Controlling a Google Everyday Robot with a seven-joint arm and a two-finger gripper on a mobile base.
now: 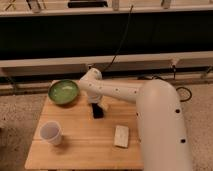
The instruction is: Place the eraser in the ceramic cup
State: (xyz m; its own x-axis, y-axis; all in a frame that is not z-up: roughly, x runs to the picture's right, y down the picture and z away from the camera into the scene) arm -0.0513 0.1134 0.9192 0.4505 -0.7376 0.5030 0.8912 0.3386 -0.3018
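The white ceramic cup (51, 133) stands upright near the front left of the wooden table (85, 150). My gripper (97, 112) hangs from the white arm over the middle of the table, pointing down. A dark shape at its tip may be the black eraser, but I cannot tell it apart from the fingers. The gripper is to the right of the cup and further back, well apart from it.
A green bowl (63, 92) sits at the back left of the table, just left of the arm. A pale cream block (121, 135) lies at the front right. My white arm covers the table's right side. Speckled floor surrounds the table.
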